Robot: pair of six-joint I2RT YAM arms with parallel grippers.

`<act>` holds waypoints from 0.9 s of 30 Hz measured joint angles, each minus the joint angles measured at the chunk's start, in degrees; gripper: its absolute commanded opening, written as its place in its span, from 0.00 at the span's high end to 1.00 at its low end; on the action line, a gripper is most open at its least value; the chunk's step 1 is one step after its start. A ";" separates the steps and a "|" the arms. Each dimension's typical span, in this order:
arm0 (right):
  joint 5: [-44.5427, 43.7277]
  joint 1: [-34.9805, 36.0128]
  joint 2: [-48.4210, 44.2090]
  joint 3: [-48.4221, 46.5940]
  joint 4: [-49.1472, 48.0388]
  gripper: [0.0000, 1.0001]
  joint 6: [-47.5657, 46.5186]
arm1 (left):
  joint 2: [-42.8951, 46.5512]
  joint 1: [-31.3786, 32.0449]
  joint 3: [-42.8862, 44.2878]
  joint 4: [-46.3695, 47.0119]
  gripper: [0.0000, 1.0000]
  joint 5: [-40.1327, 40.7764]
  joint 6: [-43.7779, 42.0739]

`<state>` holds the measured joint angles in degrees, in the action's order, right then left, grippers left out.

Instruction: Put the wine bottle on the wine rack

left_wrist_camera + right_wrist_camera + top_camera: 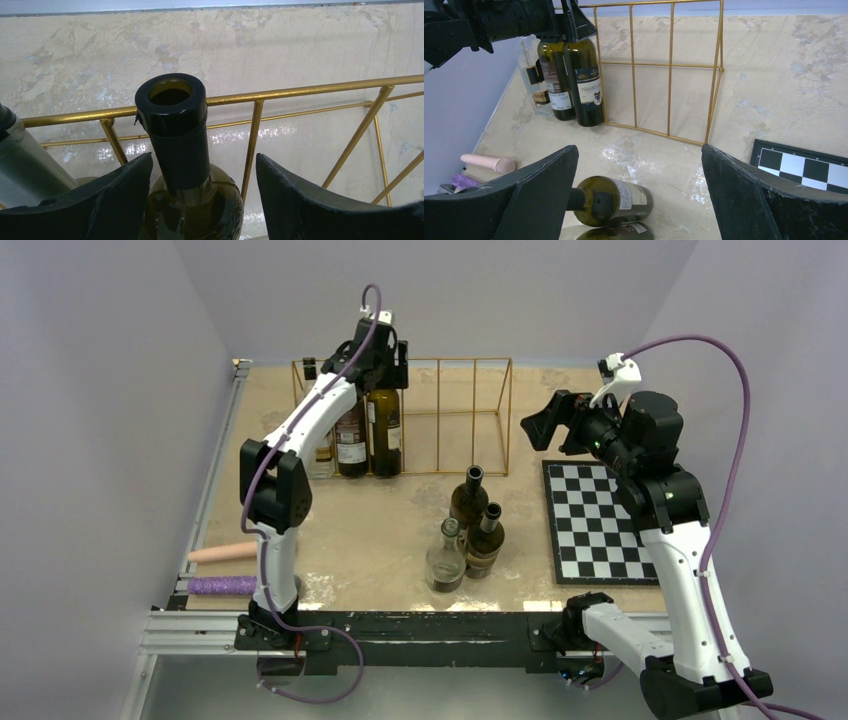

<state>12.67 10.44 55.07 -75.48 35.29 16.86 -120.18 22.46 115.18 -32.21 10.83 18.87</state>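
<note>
**Counter inventory, left to right: one bottle set in the rack, release step in hand**

1. Pale pink cylinder (222, 552) and fuzzy purple roll (220, 585), at the near left edge of the beige marbled counter (400, 525). No part in the job.

2. Long gold wire wine rack (300, 91), along the far side. Its left end holds a clear glass bottle (322, 450), a dark bottle with a white label (350, 440) and the dark green wine bottle with the black foil neck (177, 130). That last one stands inside the frame, next to a divider.

3. My left fingers (125, 195): spread wide, one on each side of that black neck, gripping nothing. The left pad sits just beside the foil, though I cannot tell whether it touches. The right pad is clearly apart.

4. Step, as I judge it: placing is done for this bottle and letting go is under way. The next move calls for a straight lift clear of the mouth, without brushing the neck or the top rail.

5. Three loose dark and clear bottles (468, 498), standing close together mid-counter, well apart from the rack.

6. My right fingers (539, 200): wide apart, empty, hanging in the air off to the right of those loose bottles.

7. Black-and-white chequered board (600, 525), flat at the right.
</note>
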 measured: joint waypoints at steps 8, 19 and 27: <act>0.37 0.00 0.02 -0.02 -0.17 0.01 0.00 | 5.66 0.00 -0.26 -0.83 0.11 -5.90 -0.39; 5.84 -0.02 1.77 -2.54 -0.52 0.01 -0.61 | 26.56 0.20 -8.02 -3.34 0.10 -31.17 -9.18; 8.07 0.00 3.85 -4.44 -0.57 0.01 -1.95 | 42.45 10.12 -22.36 -8.44 0.09 -45.11 -22.53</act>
<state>20.73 10.44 58.92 -79.92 34.72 14.92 -77.73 32.58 92.82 -40.64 -34.28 -3.66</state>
